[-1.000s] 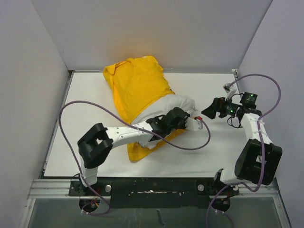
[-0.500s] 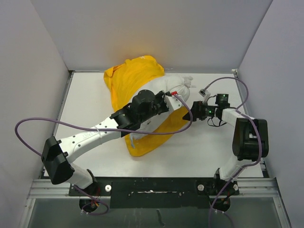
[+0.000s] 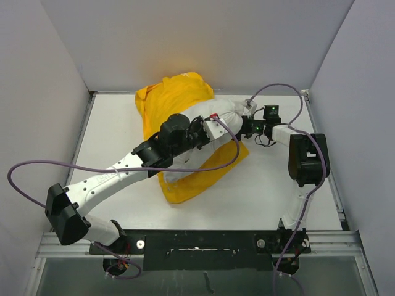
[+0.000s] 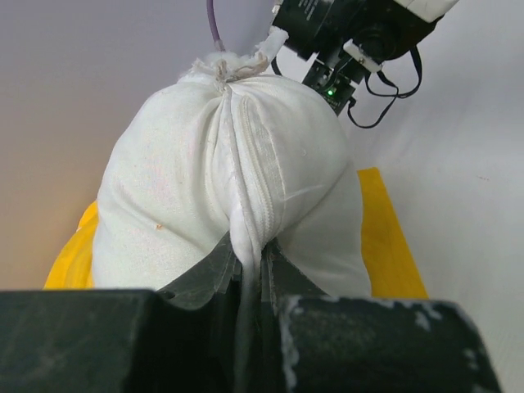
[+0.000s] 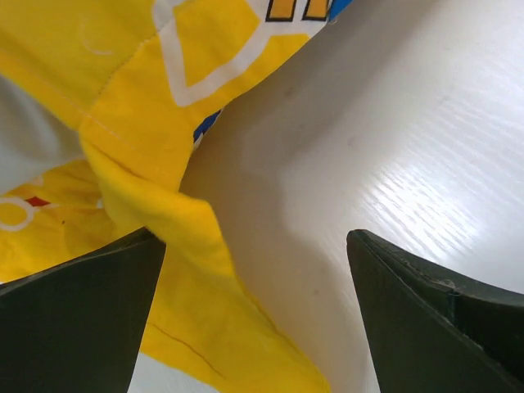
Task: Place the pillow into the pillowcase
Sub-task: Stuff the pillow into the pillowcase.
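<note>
**A:** Starting nearest the arm bases, what lies there?

**B:** The near end of the bright yellow printed fabric pillowcase (image 3: 185,185), flat on the white table top (image 3: 278,185), a little left of centre.

**A:** And the left gripper (image 4: 250,262)?

**B:** Just beyond that, over the middle of the pillowcase. Its two dark fingers are pressed together on the raised seam of the plump white wrinkled fabric pillow (image 4: 205,180).

**A:** So where is the pillow from that hand?

**B:** It bulges away from the fingertips, toward the far right. From above it lies across the pillowcase, its right end poking out past the yellow cloth. How much of it is inside the case I cannot tell, because the arm covers that part.

**A:** The right gripper (image 5: 254,237)?

**B:** At the pillow's right end, jaws wide apart, holding nothing. A folded yellow edge lies against one finger (image 5: 74,319), with bare table between the two.

**A:** Farthest back?

**B:** The pillowcase's bunched far end, beside the back wall.
</note>
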{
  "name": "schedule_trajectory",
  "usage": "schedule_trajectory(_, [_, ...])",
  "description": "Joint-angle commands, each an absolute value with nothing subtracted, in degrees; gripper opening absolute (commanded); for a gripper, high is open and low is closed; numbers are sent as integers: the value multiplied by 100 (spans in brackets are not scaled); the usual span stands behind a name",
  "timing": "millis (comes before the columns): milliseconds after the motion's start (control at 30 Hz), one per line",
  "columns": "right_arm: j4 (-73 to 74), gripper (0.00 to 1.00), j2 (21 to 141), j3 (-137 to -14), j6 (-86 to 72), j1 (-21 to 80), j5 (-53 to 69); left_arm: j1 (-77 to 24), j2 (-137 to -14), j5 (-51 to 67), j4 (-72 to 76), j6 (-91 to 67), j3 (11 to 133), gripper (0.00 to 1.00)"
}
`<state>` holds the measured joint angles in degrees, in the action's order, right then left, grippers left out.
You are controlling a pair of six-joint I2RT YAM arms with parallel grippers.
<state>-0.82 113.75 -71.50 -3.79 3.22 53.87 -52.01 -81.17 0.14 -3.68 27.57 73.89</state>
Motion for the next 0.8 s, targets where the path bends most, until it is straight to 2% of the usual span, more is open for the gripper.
schedule_trajectory(0, [-296, 100, 11673, -7562, -485, 616, 5998, -5059, -7566, 235, 136, 2467, 7363, 0])
schedule_trajectory(33, [-369, 94, 11720, -7593, -646, 667, 6214, -5038, -7553, 268, 154, 2432, 7320, 0])
schedule_trajectory(167, [-78, 21, 11405, -7579, -1125, 697, 7211, -4833, -7489, 592, 518, 2336, 6922, 0])
schedule_trajectory(200, [-57, 8, 11156, -7437, -1183, 654, 7577, -4715, -7488, 841, 684, 2293, 6769, 0])
schedule_trajectory(233, [-64, 0, 10855, -7214, -1225, 607, 7890, -4582, -7488, 1003, 961, 2215, 6562, 0])
schedule_trajectory(300, [-5, 0, 10135, -6654, -1239, 553, 8400, -4416, -7495, 1238, 1645, 2291, 5901, 0])
schedule_trajectory(367, [811, 0, 9430, -6240, -754, 601, 8878, -4380, -7568, 1338, 2467, 2619, 5309, 0])
schedule_trajectory(467, [3868, 0, 8529, -6145, 1831, 726, 9186, -4371, -7802, 1373, 3206, 3002, 4749, 0])
schedule_trajectory(567, [5526, 0, 7796, -5950, 3749, 706, 9113, -4367, -8097, 1248, 3613, 3264, 4523, 0])
schedule_trajectory(767, [5632, 0, 6581, -5599, 4338, 985, 8292, -4383, -8830, 959, 3985, 3350, 4330, 0])
